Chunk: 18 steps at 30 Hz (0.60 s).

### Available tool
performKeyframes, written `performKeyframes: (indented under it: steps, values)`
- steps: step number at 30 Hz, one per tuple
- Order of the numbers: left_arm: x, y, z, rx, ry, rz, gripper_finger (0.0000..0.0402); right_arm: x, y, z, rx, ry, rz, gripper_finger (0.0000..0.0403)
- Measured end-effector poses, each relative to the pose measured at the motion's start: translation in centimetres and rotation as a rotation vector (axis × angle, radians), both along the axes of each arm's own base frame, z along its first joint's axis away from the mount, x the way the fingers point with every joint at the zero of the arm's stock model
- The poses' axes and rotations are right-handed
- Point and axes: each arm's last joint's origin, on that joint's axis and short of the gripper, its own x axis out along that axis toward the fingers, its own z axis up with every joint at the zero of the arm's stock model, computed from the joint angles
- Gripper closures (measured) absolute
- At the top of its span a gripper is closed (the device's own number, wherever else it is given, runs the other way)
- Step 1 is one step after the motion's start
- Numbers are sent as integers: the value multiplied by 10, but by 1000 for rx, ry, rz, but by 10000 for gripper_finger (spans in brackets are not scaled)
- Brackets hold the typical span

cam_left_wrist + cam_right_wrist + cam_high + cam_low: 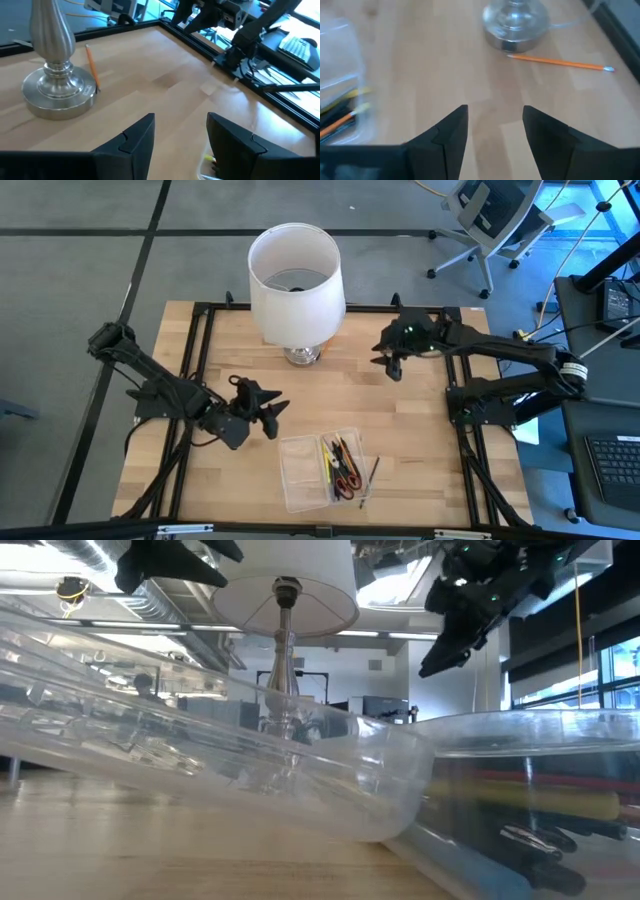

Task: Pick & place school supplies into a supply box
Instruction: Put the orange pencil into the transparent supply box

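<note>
The clear supply box (300, 448) lies open near the table's near edge. One half holds yellow, orange and dark pens and red-handled scissors (345, 478); the other half (300, 475) is bare. A dark pen (370, 476) lies on the table against the box's right side. An orange pencil (560, 62) lies flat beside the lamp base (59, 95). My left gripper (272, 413) hovers open just left of and beyond the box. My right gripper (393, 370) hangs open above the table right of the lamp, the pencil ahead of its fingers.
A lamp with a large white shade (296, 280) stands at the table's far middle and hides part of the pencil in the high view. A black frame rail (200, 42) runs round the table. Bare wood lies between the lamp and the box. Office chairs and a desk stand beyond.
</note>
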Motion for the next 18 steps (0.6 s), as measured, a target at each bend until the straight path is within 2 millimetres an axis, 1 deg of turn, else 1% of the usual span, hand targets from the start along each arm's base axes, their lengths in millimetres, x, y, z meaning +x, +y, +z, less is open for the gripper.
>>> performKeyframes:
  steps: [3, 5, 10, 15, 18]
  values:
    - [2, 5, 0, 1, 2, 23, 231, 5, -15, 2, -32, 27, -8, 209]
    - [4, 9, 0, 3, 4, 37, 232, 9, -26, 4, -68, 54, 10, 209]
    - [7, 17, 0, 25, 20, 59, 231, 21, -57, 1, -148, 158, 76, 209]
    - [10, 23, -1, 1, 46, 38, 232, 36, -89, -8, -258, 264, 177, 209]
    - [12, 26, -2, -22, 62, 19, 235, 47, -104, -12, -324, 309, 174, 209]
